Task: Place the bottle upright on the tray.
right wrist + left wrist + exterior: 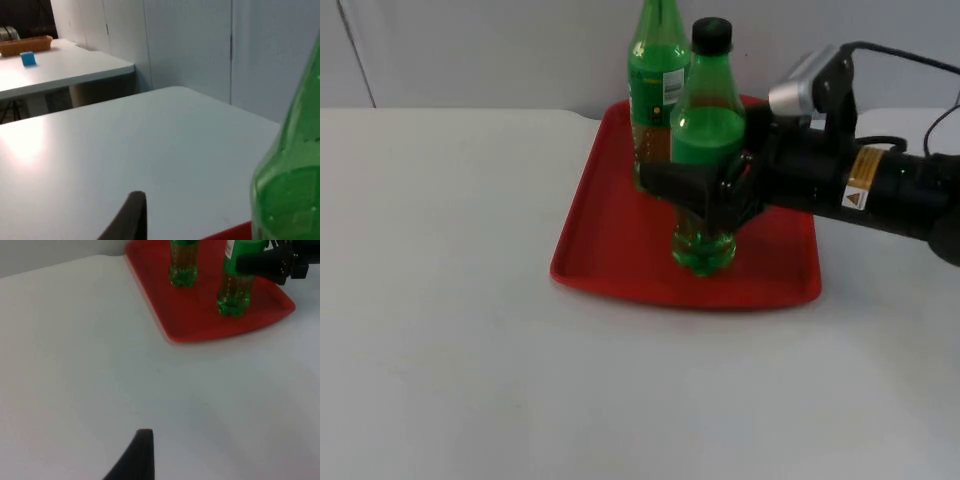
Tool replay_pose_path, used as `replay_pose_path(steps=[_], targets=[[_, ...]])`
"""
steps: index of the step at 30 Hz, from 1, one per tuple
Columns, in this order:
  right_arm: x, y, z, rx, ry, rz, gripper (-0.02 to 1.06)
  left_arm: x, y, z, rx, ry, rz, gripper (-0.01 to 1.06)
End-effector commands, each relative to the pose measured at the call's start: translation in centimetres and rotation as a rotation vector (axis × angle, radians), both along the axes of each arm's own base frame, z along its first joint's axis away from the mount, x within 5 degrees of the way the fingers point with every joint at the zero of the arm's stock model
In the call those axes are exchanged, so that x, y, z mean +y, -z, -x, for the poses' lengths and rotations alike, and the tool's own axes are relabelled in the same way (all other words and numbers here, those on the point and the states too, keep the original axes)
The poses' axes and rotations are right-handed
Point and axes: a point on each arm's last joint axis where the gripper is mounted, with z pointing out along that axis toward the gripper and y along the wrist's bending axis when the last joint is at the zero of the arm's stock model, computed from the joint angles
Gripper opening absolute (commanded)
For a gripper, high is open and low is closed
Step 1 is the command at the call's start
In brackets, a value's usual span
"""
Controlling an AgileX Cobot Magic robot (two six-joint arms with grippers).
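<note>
A green bottle (706, 150) with a black cap stands upright on the red tray (610, 240), its base near the tray's front edge. My right gripper (705, 195) reaches in from the right and is open around this bottle at mid-height. The left wrist view has the same bottle (234, 287) with the right gripper's black finger (262, 262) against it. In the right wrist view the bottle's green shoulder (295, 190) is very close, beside a fingertip (132, 215). The left arm waits over bare table left of the tray, with one fingertip (142, 452) in its wrist view.
A second green bottle (655, 80) with a label stands upright at the tray's back, just behind the first one, also seen as bottle (182, 262). Bare white table spreads left and in front of the tray. The grey wall rises right behind the tray.
</note>
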Motion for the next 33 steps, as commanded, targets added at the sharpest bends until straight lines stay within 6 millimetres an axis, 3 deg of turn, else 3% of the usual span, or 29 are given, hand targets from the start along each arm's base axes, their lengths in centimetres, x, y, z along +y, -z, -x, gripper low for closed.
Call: replay_pose_path(steps=[1,13,20,27,33], targets=[[-0.6,-0.9,0.3,0.006,0.039,0.098,1.05,0.0,0.1,0.0,-0.003,0.004,-0.004,1.05],[-2.1,-2.8,0.9,0.089,0.150,0.266,1.05,0.0,0.1,0.0,-0.003,0.004,-0.004,1.05],[-3.5,-5.3,1.1,0.243,0.306,0.318,1.05,0.0,0.1,0.0,-0.003,0.005,-0.002,1.05],[-3.2,-8.5,3.2,0.292,0.166,0.354,1.05,0.0,0.1,0.0,-0.003,0.005,-0.002,1.05],[-3.8,-9.1,4.8,0.441,0.124,0.458,1.05,0.0,0.1,0.0,-0.003,0.005,-0.002,1.05]])
